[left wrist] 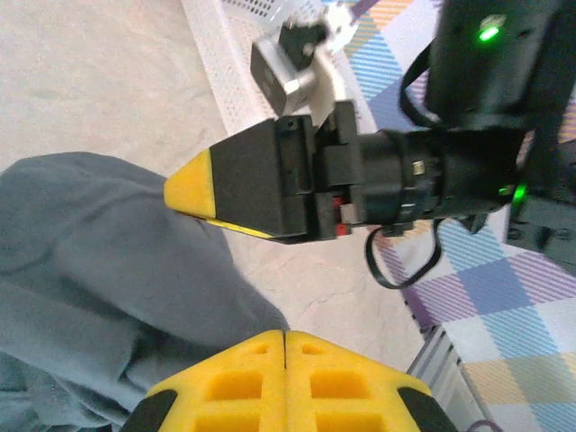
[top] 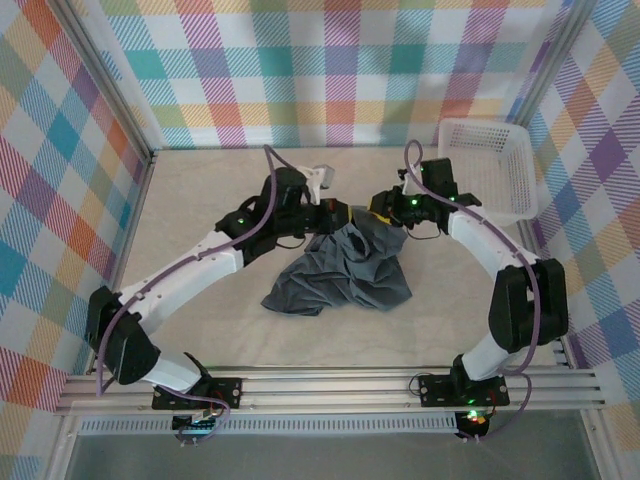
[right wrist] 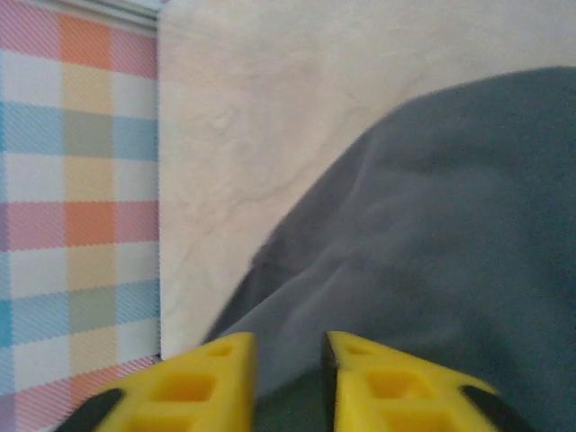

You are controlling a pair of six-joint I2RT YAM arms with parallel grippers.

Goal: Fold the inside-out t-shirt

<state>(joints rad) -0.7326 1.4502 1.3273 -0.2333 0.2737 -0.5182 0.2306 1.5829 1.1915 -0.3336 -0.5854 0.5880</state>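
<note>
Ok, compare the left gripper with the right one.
The left gripper's fingers are pressed together, while the right gripper's stand apart. Grey t-shirt cloth shows in the right gripper's gap. None shows between the left gripper's fingers, and the t-shirt lies just beside them. Both have yellow fingers, and they sit close together at the t-shirt's far side.

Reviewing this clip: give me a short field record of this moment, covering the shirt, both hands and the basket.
t-shirt: dark grey, crumpled heap on the table, not folded
left hand: shut, tips at the cloth's edge; pinch unclear
right hand: open, fingers apart, cloth at the gap
basket: white, far right corner, apart from the shirt, looks empty
</note>
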